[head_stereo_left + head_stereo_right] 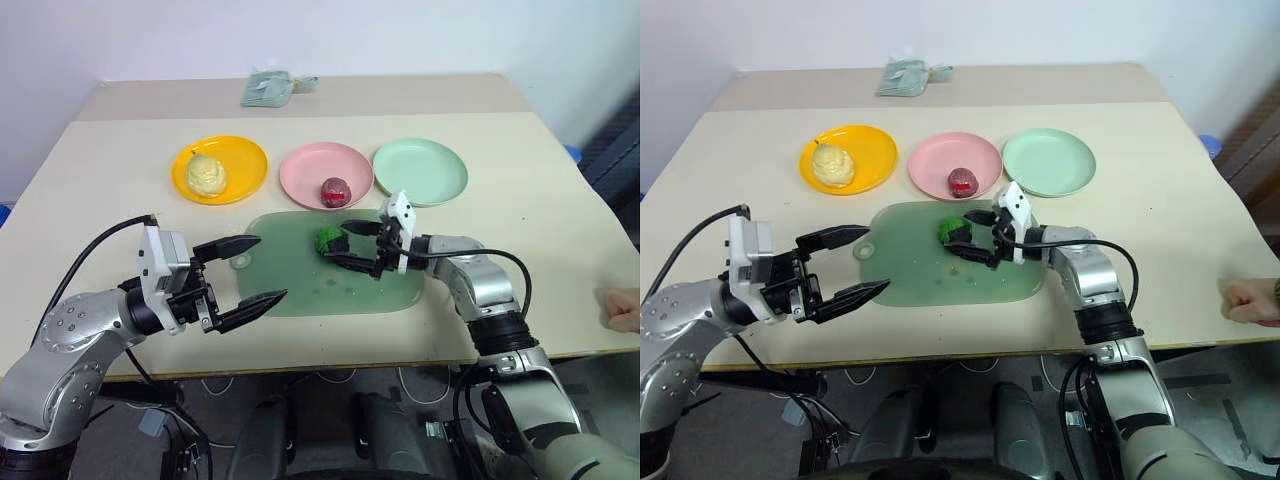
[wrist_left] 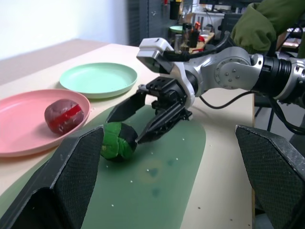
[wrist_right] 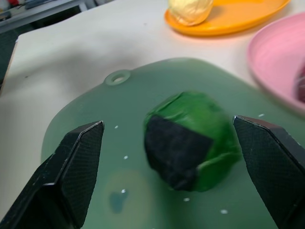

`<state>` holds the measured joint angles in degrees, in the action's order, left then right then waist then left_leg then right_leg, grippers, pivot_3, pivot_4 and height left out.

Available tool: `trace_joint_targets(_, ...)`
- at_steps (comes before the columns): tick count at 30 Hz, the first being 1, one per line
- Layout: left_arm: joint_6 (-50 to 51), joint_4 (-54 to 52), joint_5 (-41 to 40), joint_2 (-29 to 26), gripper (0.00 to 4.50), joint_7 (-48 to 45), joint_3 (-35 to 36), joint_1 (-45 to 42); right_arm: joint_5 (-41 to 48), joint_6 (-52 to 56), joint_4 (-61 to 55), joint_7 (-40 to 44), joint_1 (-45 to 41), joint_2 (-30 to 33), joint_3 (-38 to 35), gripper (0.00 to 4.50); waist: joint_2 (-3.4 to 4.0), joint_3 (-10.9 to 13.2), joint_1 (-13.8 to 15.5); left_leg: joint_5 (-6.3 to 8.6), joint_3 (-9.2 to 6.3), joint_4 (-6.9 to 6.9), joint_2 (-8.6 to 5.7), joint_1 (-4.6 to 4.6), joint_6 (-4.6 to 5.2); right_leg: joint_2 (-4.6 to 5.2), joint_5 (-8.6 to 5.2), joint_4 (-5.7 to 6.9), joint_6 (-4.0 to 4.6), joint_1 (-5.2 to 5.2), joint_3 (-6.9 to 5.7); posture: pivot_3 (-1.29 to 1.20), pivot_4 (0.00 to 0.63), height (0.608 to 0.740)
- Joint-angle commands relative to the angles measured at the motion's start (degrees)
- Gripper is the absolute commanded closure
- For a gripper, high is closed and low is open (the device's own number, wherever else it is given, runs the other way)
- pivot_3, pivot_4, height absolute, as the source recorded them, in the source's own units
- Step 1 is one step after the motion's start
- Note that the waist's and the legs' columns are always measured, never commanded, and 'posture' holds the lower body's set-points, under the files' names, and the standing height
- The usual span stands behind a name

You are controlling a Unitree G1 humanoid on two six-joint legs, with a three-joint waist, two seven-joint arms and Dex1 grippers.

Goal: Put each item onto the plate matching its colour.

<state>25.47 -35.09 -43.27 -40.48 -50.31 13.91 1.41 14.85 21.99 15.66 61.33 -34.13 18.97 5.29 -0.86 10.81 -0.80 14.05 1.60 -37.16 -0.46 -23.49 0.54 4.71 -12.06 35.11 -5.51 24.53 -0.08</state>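
Right tool (image 1: 349, 246) was held with jaws spread around the green-and-black item (image 1: 329, 240) on the mat (image 1: 300, 290), apparently for grasping, while the left tool (image 1: 250, 272) was kept open, empty.

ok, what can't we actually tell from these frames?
- Green ball: whether the right gripper touches it. Its jaws stand open around the ball, but contact is unclear in every view.
- Bundle at the table's far edge: too small in the eye views to identify.
- Red ball: cut off by the right wrist view's edge.
- Hand: cut off by the left eye view's edge.
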Motion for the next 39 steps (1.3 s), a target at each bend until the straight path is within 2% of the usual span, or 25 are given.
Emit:
trace_joint_targets(1,-0.5,-2.9,-0.9,0.0,0.00,0.8,1.2,1.1,-0.4,-2.9,2.2,0.6,-1.0,-0.8,1.2,0.08,-0.01,0.0,0.0,0.00,0.00,0.00,0.00,0.00,0.00,-0.01,0.00,0.00,0.00,0.00,0.00,0.00,0.150,0.740)
trace_joint_targets(9,-0.4,-6.6,-1.6,-0.3,0.00,3.3,4.0,5.8,-4.0,-12.3,14.4,-1.8,-5.7,-4.1,2.4,0.08,0.00,0.0,-0.2,0.00,0.00,0.00,0.01,0.00,0.00,-0.02,0.00,0.00,0.00,0.00,0.00,0.00,0.150,0.740)
trace_joint_targets(11,-0.5,-7.1,-1.7,-0.2,0.00,3.9,4.5,6.6,-4.2,-14.3,16.8,-2.5,-7.0,-4.8,1.9,0.59,-0.01,0.0,-0.1,0.00,0.00,0.00,0.01,0.00,0.00,-0.02,0.00,0.00,0.00,0.00,0.00,0.00,0.150,0.740)
trace_joint_targets(15,-0.7,-7.8,-1.8,0.0,0.00,4.8,4.7,7.4,-3.6,-16.2,18.1,-2.4,-8.1,-4.9,0.8,2.36,-0.01,0.0,0.0,0.00,-0.01,0.00,0.00,0.00,0.00,-0.01,0.00,-0.01,0.00,-0.01,0.00,0.00,0.150,0.740)
trace_joint_targets(16,-0.8,-7.9,-1.7,0.0,0.00,5.0,4.5,7.5,-3.4,-16.5,18.0,-2.6,-8.3,-4.7,0.5,2.60,-0.01,0.0,0.0,0.00,-0.01,0.00,0.00,0.00,0.00,-0.01,0.00,-0.01,0.00,-0.01,0.00,0.00,0.150,0.740)
trace_joint_targets(22,-1.0,-7.9,-1.0,0.6,0.00,6.4,3.3,7.0,-1.0,-15.7,19.0,-2.7,-10.4,-1.1,-4.6,2.60,0.00,0.0,0.0,0.00,-0.01,0.00,0.01,0.00,0.00,-0.01,0.00,-0.01,0.01,-0.01,0.00,0.00,0.150,0.740)
trace_joint_targets(26,-1.0,-7.3,0.6,1.5,0.00,8.7,1.8,5.5,-0.1,-18.8,28.5,-5.9,-17.5,2.9,-10.1,2.60,0.02,0.0,0.0,0.00,0.00,0.00,0.00,0.00,-0.01,0.00,0.00,-0.01,0.01,0.00,0.00,0.00,0.150,0.740)
trace_joint_targets(32,-0.9,-6.5,6.0,2.0,0.00,12.1,-1.1,4.0,-6.1,-29.2,50.9,-18.3,-30.2,6.7,-12.2,2.60,0.01,0.0,-0.4,0.00,0.01,0.06,0.01,0.00,0.00,-0.04,-0.01,-0.04,0.01,0.00,0.01,0.00,0.150,0.740)
trace_joint_targets(37,-2.3,-5.2,14.9,3.4,0.00,18.1,-4.2,0.8,-11.9,-31.8,59.1,-28.6,-33.1,6.7,-10.6,2.60,0.01,0.0,-0.2,-0.01,0.01,0.08,0.01,0.00,0.00,-0.03,-0.01,-0.05,0.02,0.01,0.02,0.00,0.150,0.740)
trace_joint_targets(39,-1.6,-4.7,16.1,4.0,0.00,19.4,-4.8,-0.3,-13.4,-31.4,60.4,-30.6,-33.0,6.2,-10.5,2.60,0.01,0.0,-0.2,-0.01,0.02,0.06,-0.01,-0.01,0.00,-0.01,-0.01,-0.04,0.02,-0.01,0.03,0.00,0.150,0.740)
